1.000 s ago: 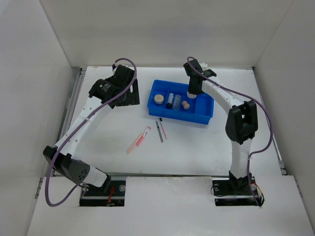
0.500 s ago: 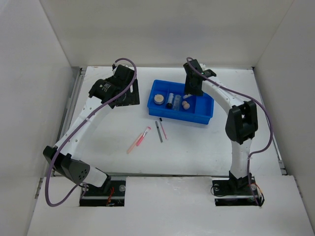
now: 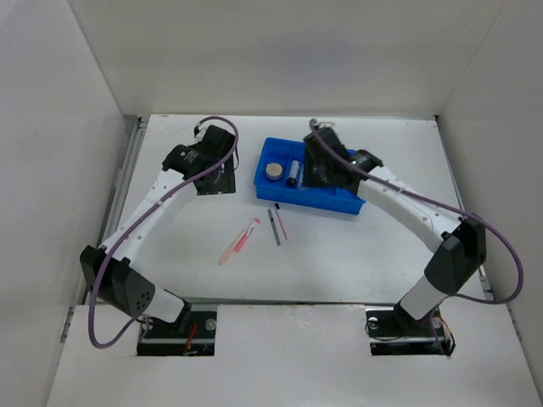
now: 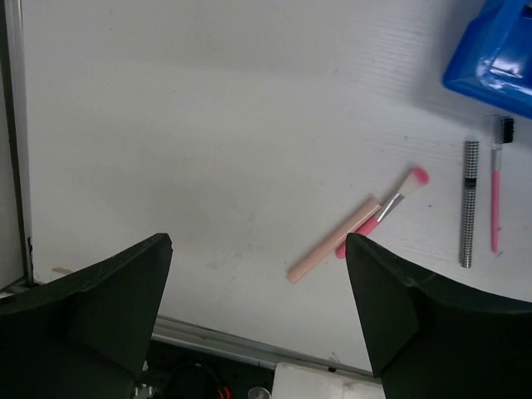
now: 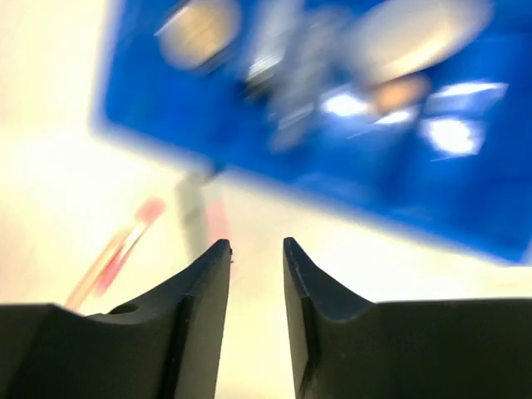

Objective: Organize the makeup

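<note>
The matte black left gripper (image 4: 258,249) gapes wide and empty beside four thin sticks on the white table (image 4: 208,125): peach rod (image 4: 331,250), pink-tipped brush (image 4: 392,202), checkered wand (image 4: 470,204) and pink comb (image 4: 496,199), patterns only its wrist view resolves. Rightward, the glossy blue tray (image 3: 288,197) holds one round beige compact (image 3: 273,170), two tubes, a white oval piece and a small tan sponge. The right gripper (image 5: 256,245), its view blurred, has fingers slightly parted, grasping nothing.

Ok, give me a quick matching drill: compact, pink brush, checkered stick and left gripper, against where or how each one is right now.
1. compact
2. pink brush
3. checkered stick
4. left gripper

A. open, holding nothing
B. on the table, against a peach stick
C. in the blue tray
D. on the table beside a pink-handled comb

Pairs: 1-C, 2-B, 3-D, 4-A
</note>
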